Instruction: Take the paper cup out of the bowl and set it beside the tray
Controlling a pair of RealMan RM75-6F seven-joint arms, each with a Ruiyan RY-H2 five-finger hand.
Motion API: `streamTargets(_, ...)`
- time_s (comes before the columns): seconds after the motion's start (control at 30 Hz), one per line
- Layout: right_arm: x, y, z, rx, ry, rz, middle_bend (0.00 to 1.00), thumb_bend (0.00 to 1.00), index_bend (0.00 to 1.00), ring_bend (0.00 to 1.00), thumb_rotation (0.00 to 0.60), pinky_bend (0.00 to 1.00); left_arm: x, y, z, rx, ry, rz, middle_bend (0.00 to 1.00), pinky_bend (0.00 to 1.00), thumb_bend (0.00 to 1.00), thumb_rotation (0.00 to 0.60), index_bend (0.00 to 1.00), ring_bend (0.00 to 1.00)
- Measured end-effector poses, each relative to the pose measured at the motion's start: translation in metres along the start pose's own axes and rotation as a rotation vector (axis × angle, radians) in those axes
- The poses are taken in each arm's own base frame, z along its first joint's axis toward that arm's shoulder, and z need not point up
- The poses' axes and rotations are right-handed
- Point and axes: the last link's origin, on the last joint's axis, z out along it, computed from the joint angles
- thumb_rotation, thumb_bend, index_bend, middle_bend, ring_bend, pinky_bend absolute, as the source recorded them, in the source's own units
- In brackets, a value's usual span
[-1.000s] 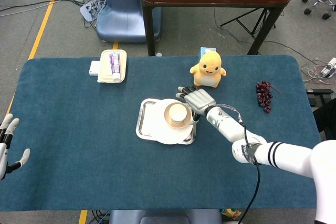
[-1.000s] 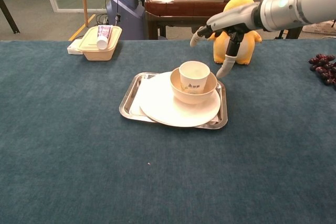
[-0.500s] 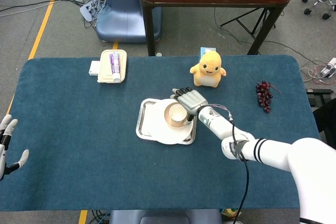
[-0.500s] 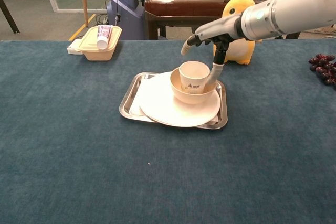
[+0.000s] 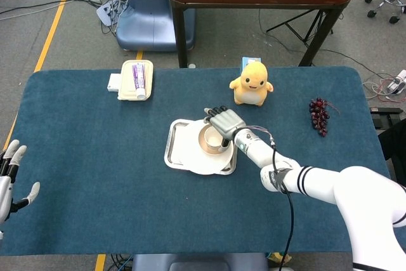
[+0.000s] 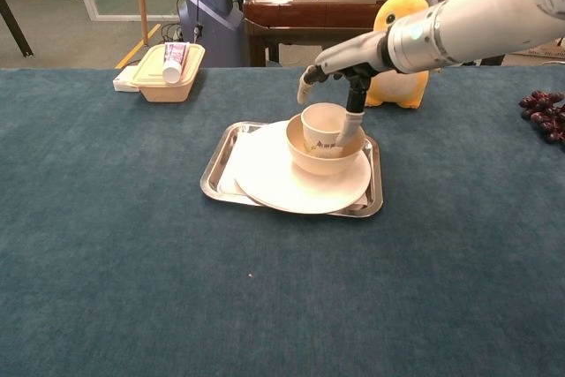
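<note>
Since a second ago, the right hand [image 6: 340, 86] has slid over from beside the bowl [image 6: 326, 156] to sit at the back right of the paper cup [image 6: 323, 128]. One finger now hangs down against the cup's right side, and the others reach around toward the far side. They are still spread apart and have not closed on the cup. So the hand holds nothing yet.

The cup stands upright inside the bowl. The bowl sits on a white plate [image 6: 282, 183], and the plate sits on the shiny tray [image 6: 216, 174] in the middle of the blue table [image 6: 132, 262]. Nothing in that stack has shifted.

The left hand [image 5: 9, 179] waits far off at the table's left edge, open and with nothing in it.

What could go wrong? Paper cups are soft and light. If the fingers squeeze too hard, the cup could crush. If they squeeze too little, it could slip out on the way up. If the low finger pushes sideways, the cup may tip over in the bowl. The bowl could also slide on the smooth plate, because nothing holds it down.

A yellow duck toy [image 6: 402, 50] sits just behind the hand, and the arm could bump it if it swings back. Grapes [image 6: 546, 116] lie well off to the right.
</note>
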Motion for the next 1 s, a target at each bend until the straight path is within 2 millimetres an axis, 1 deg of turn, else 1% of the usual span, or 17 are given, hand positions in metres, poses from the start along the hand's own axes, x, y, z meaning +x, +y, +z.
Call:
streamTargets(0.13,-0.001,-0.002,0.002,0.000,0.002,-0.003,0.04,0.10,0.32,0.00,0.600,0.00,0.006,-0.004,0.001,-0.001,0.007,0.001,0.00,0.00,0.32,0.600,0.00,0.00)
streamTargets(0.27,-0.001,-0.002,0.002,-0.004,0.003,-0.012,0.04,0.11,0.34,0.00,0.600,0.00,0.015,-0.010,0.003,-0.002,0.008,-0.003,0.00,0.00,0.32,0.600,0.00,0.00)
streamTargets(0.47,-0.001,-0.003,0.004,-0.004,0.003,-0.017,0.05,0.12,0.37,0.00,0.600,0.00,0.019,-0.012,0.002,-0.013,0.018,-0.008,0.00,0.00,0.32,0.600,0.00,0.00)
streamTargets(0.67,-0.001,-0.003,0.006,-0.007,0.005,-0.023,0.06,0.14,0.40,0.00,0.600,0.00,0.023,-0.018,0.002,-0.019,0.021,-0.010,0.00,0.00,0.32,0.600,0.00,0.00)
streamTargets(0.87,0.001,-0.004,0.006,-0.005,0.011,-0.021,0.06,0.14,0.40,0.00,0.600,0.00,0.013,-0.010,-0.002,-0.024,0.022,-0.004,0.00,0.00,0.32,0.600,0.00,0.00)
streamTargets(1.0,0.006,-0.004,0.001,-0.002,0.024,-0.022,0.06,0.14,0.40,0.00,0.600,0.00,0.012,-0.009,-0.003,-0.023,0.021,0.000,0.00,0.00,0.32,0.600,0.00,0.00)
